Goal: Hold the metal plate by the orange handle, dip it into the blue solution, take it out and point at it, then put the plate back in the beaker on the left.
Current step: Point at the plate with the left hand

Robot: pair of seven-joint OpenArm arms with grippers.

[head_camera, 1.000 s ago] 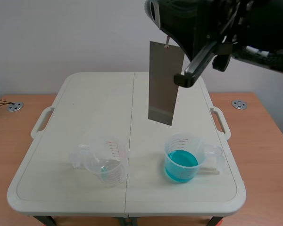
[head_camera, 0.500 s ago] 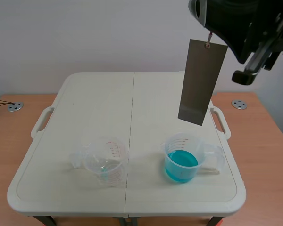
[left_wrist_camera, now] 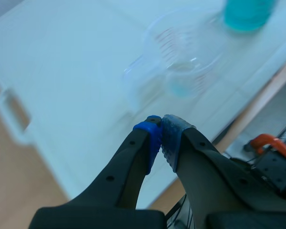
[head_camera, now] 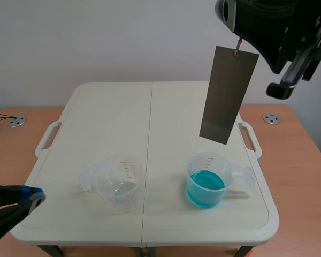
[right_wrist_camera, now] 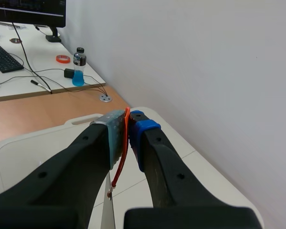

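Note:
A grey metal plate [head_camera: 228, 94] hangs high over the table's right half, above the beaker of blue solution [head_camera: 206, 180]. My right gripper [right_wrist_camera: 127, 123] is shut on the plate's thin orange handle [right_wrist_camera: 122, 157]; the plate's top edge [right_wrist_camera: 107, 212] shows just below it. The empty clear beaker [head_camera: 119, 183] stands at the front left and also lies ahead of my left gripper [left_wrist_camera: 160, 129], which is shut on nothing. In the scene view the left gripper [head_camera: 32, 197] sits low at the table's front left corner.
The white folding table [head_camera: 117, 118] has handles at both sides and rests on a wooden desk [head_camera: 299, 144]. In the right wrist view a side desk holds a blue bottle [right_wrist_camera: 77, 67], a tape roll [right_wrist_camera: 63, 58] and cables.
The right arm carried the hanging plate from the table's middle to the right, over the blue beaker. The left gripper has come into view at the front left corner.

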